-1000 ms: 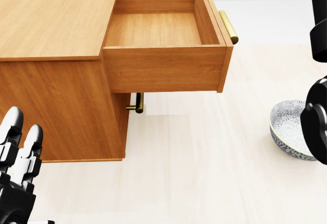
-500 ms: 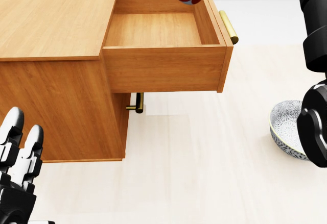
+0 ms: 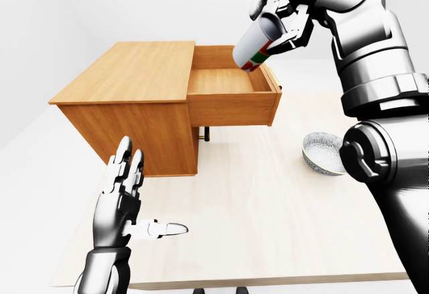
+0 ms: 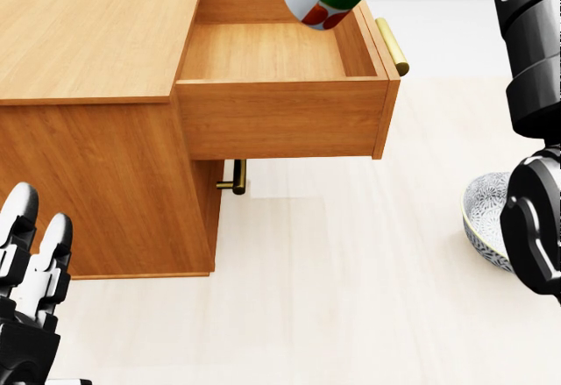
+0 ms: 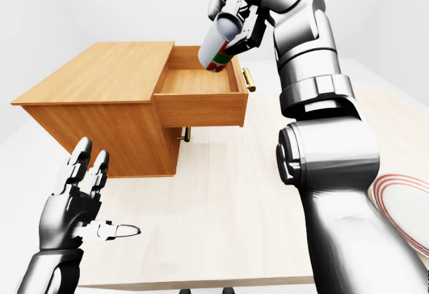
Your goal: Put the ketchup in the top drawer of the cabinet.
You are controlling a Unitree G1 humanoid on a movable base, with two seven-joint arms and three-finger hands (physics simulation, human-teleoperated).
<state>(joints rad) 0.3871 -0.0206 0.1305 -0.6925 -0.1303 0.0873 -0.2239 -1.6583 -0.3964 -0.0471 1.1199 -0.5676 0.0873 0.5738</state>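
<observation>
Right hand [image 3: 281, 14] was clamped on the ketchup [image 3: 257, 45], its long axis tilted toward 7 o'clock in the left-eye view, hanging above the top drawer [image 3: 231, 83], pulled out and bare, while the left hand [image 3: 124, 197] idled splayed at 7 o'clock.

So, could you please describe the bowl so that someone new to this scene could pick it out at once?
Start at the wooden cabinet on the pale table, with its top drawer pulled open. Look right of the drawer in the left-eye view, where the bowl sits alone by the robot's right arm. It is the only dish there with a grey speckled pattern.
</observation>
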